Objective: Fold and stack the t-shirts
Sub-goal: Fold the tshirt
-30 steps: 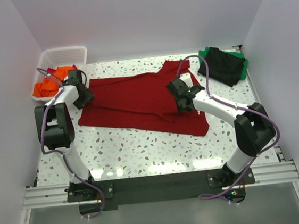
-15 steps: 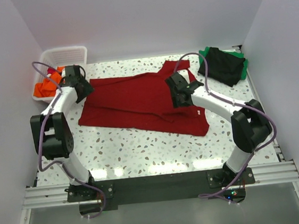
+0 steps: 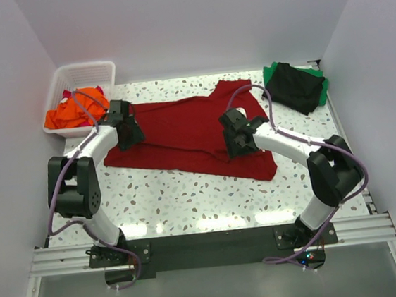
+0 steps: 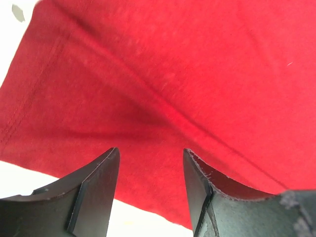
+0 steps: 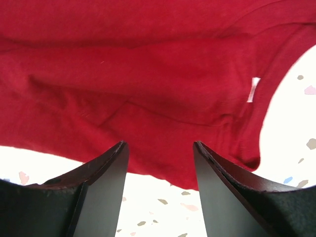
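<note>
Top view, dark red t-shirt (image 3: 182, 132): it is lying spread out across the middle of the table (image 3: 189, 199), not yet folded, so both arms can reach an end.
Top view, left gripper (image 3: 131, 131): it is hovering over the shirt's left edge, likely placed there to take that side.
Top view, right gripper (image 3: 234, 139): it is hanging over the shirt's right part, apparently mirroring the left for a two-handed fold.
Top view, other shirts: an orange t-shirt (image 3: 74, 113) is sitting in the white basket (image 3: 87, 69) at the far left. A black t-shirt (image 3: 294, 85) is lying on a green t-shirt (image 3: 325, 89) at the far right, seemingly forming the stack.
Left wrist view, left gripper (image 4: 150, 168): its jaws are standing apart with nothing between them, pointing down at creased red cloth near the hem.
Right wrist view, right gripper (image 5: 160, 158): its jaws are standing apart and empty above the cloth's near edge, and a white label (image 5: 253, 90) is showing to the right.
</note>
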`<control>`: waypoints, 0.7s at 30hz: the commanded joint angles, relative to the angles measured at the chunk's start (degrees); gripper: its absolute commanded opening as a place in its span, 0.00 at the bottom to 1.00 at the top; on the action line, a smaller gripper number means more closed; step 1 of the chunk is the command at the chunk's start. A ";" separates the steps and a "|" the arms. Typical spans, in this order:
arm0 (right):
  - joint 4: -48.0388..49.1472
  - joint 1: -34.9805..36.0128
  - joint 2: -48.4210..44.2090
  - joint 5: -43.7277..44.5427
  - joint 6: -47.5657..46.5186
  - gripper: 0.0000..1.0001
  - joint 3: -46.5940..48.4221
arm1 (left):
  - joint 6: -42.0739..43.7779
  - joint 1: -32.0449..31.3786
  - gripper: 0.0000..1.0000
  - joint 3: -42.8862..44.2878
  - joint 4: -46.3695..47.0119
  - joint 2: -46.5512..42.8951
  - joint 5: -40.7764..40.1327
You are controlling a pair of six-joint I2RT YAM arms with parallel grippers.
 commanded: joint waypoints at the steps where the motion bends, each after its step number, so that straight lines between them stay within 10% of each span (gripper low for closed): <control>1: 0.36 0.90 0.99 -3.25 -0.50 0.59 0.78 | -0.48 -0.42 0.58 -1.50 -0.59 -3.29 0.02; 21: 5.89 1.51 7.76 -3.43 -0.67 0.56 0.42 | -14.98 -0.78 0.56 -7.04 -11.93 -3.56 -14.57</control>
